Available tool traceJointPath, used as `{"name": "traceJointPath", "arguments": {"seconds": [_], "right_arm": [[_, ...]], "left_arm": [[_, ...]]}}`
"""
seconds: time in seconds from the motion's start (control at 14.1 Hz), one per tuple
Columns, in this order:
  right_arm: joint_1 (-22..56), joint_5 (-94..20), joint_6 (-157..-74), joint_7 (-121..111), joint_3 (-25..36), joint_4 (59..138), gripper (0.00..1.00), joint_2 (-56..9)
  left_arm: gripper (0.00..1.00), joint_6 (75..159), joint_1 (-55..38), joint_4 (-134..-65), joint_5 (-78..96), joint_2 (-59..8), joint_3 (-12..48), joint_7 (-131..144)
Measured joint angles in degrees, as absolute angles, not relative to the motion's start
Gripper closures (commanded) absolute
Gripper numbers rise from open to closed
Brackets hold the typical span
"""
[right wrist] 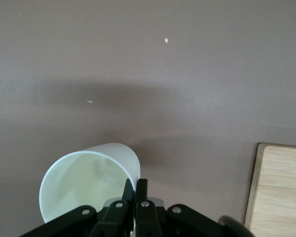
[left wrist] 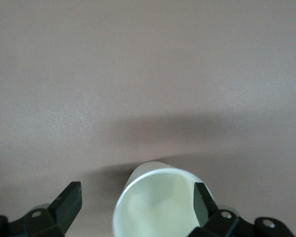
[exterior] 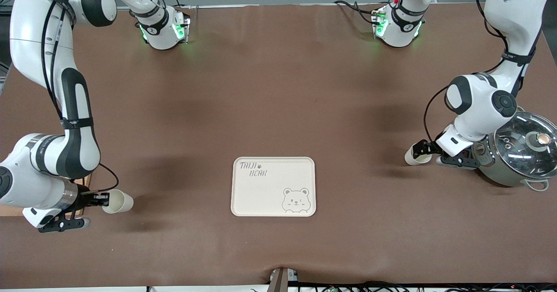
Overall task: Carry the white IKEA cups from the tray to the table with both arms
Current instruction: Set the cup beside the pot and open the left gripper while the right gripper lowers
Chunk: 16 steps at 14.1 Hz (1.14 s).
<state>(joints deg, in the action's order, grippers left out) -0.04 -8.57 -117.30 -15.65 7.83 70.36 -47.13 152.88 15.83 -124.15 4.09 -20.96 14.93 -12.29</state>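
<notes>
Right gripper [right wrist: 136, 190] pinches cup [right wrist: 86, 180]; tray [exterior: 261, 192] shows a bear.

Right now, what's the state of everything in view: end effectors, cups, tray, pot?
Left end effector: open, one finger inside the left-end cup's mouth.
Right end effector: shut on the right-end cup's wall.
Left-end cup: ungripped, mouth toward the end effector.
Right-end cup: gripped, mouth up.
Tray: no cups on it.
Pot: glass lid on.

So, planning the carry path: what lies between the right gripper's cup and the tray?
Nothing: the front view shows bare table between the cup in the right gripper and the tray.
</notes>
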Motion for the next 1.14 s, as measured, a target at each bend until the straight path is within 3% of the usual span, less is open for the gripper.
{"name": "traceJointPath", "arguments": {"seconds": [0.35,0.57,0.64,0.71,0.78,1.14], "right_arm": [[-0.2,-8.6,-118.6,-15.8,7.6,73.6,0.98,-47.2],[-0.2,-8.9,-118.8,-15.8,7.5,74.9,0.70,-47.2],[-0.1,-8.9,-118.8,-15.8,7.4,75.1,0.50,-47.2],[-0.1,-8.9,-118.8,-15.8,7.3,75.1,0.19,-47.2],[-0.1,-8.9,-118.8,-15.8,7.3,75.1,0.00,-47.2],[0.0,-9.0,-119.2,-15.8,7.2,74.7,0.00,-46.8]], "left_arm": [[0.00,138.1,15.8,-116.7,4.1,-18.9,14.9,-12.0],[0.00,127.6,15.6,-110.3,4.1,-17.5,15.7,-6.6],[0.00,123.8,15.2,-108.2,4.0,-16.8,16.3,-4.3],[0.00,119.1,14.6,-105.9,3.5,-15.9,17.1,-1.7],[0.00,114.5,14.2,-103.7,2.8,-15.0,18.0,0.5],[0.00,90.8,13.6,-87.8,-1.6,-11.6,24.1,5.8]]}}
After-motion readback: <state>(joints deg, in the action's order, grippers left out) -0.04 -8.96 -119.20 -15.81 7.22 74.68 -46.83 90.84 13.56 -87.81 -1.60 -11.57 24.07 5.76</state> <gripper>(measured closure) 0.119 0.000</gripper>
